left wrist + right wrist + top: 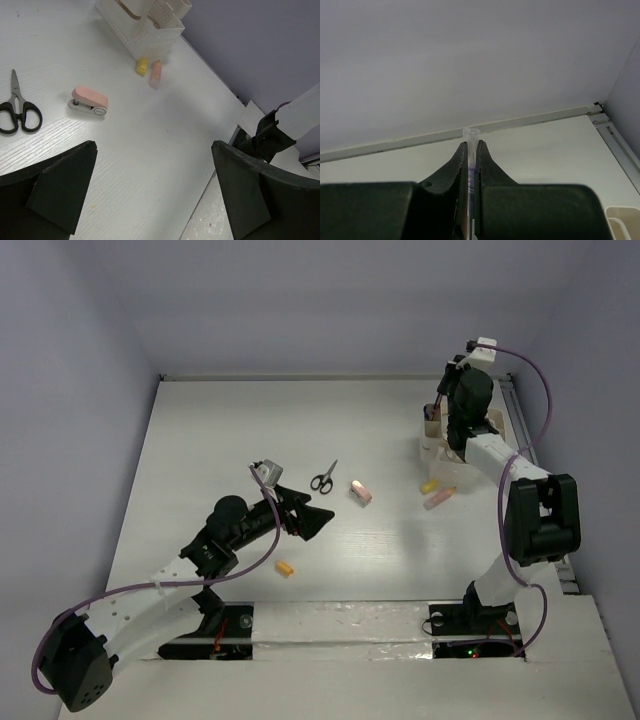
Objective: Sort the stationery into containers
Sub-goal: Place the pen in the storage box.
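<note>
Okay, the right tool [471, 146] is pinched shut on a thin clear pen [471, 133], bluish inside, its end poking past the fingertips. It hangs over the white organiser [150, 37] near the far-right corner of the surface [200, 440]. The left tool [153, 146] is wide open with nothing between its fingers, hovering mid-surface toward the near edge. Scissors [17, 107] lie flat ahead of it, with a pink stapler-like item [89, 101] beside them. A yellow block [142, 66] and a pink block [156, 74] sit close together just beside the organiser's wall — contact with it unclear. A small orange block [285, 568] lies alone close to the near edge.
</note>
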Available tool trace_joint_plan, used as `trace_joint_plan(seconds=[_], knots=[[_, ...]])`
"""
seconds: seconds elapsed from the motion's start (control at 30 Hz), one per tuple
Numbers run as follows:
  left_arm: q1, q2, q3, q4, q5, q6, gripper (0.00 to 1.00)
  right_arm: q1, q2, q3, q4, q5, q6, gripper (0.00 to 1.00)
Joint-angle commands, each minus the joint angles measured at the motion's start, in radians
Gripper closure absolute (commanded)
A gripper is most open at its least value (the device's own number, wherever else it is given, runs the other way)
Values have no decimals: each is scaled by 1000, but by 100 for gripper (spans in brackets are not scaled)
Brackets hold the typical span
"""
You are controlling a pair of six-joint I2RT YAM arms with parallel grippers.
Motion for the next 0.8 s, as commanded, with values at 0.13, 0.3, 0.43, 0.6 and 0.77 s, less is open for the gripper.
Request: trace_joint_plan(seconds=[0.13,0.3,0.43,0.6,0.77], knots=[[-2,1,7,58,-2,17,1,0,1,-87,138,-18,-24,100],[-2,-7,11,55,-8,17,1,0,-5,-129,163,-43,-6,93],[-2,-10,17,50,-19,16,1,0,-33,-124,138,-56,12,51],[-2,-30,31,25,-49,8,1,0,-113,-109,51,-89,51,29],[-2,-57,57,-37,-117,-9,1,47,-240,-126,-50,-167,150,47]])
